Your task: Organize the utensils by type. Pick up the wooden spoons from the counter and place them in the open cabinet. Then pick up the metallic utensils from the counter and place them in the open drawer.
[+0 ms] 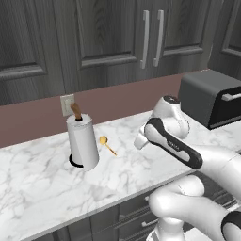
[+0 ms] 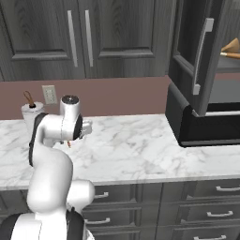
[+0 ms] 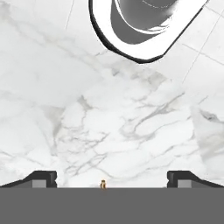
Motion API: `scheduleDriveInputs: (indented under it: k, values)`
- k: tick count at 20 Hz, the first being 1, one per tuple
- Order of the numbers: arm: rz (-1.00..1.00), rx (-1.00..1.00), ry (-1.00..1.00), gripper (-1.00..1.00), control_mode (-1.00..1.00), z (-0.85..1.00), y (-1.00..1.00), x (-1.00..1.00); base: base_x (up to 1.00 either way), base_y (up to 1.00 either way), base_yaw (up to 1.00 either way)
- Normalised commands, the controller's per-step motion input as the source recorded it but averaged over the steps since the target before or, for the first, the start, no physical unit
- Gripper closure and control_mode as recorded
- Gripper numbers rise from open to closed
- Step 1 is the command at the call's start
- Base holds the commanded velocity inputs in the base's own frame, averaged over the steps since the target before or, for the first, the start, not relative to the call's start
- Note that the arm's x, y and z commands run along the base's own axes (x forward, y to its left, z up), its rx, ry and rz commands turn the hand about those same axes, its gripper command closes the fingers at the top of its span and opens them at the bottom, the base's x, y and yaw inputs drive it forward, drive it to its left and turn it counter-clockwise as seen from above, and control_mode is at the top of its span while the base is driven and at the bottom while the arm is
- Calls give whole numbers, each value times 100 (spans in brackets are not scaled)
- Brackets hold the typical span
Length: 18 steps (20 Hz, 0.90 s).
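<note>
A small spoon with a shiny yellow-gold bowl (image 1: 107,144) lies on the white marble counter (image 1: 37,179), just right of the paper-towel roll. My gripper (image 3: 112,179) hangs over the counter, pointing down, open, with nothing between its fingers. The spoon's gold tip (image 3: 103,184) peeks in at the bottom edge between the fingertips. In the right base view the wall cabinet's door (image 2: 199,56) stands open, and a wooden spoon (image 2: 229,48) with a pale bowl and orange-brown handle lies on its shelf. The open drawer is out of view.
A paper-towel roll (image 1: 83,141) with a brown knob stands on the counter left of the gold spoon; part of my own body shows at the top of the hand view. A black appliance (image 1: 212,96) sits at the counter's right end. Closed drawers (image 2: 206,201) lie below.
</note>
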Motion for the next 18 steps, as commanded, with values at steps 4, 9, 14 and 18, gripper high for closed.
scheduleDriveInputs:
  k: [4, 9, 14, 18]
  values:
    - [37, 0, 9, -100, -100, -31, 31, 21, 0, 0, 0]
    - [12, -3, 5, -100, -100, -23, 48, 13, 0, 0, 0]
    - [4, -1, -1, -100, -100, -7, 20, 28, 0, 0, 0]
    - [0, 0, -4, -100, -100, -7, 0, 31, 0, 0, 0]
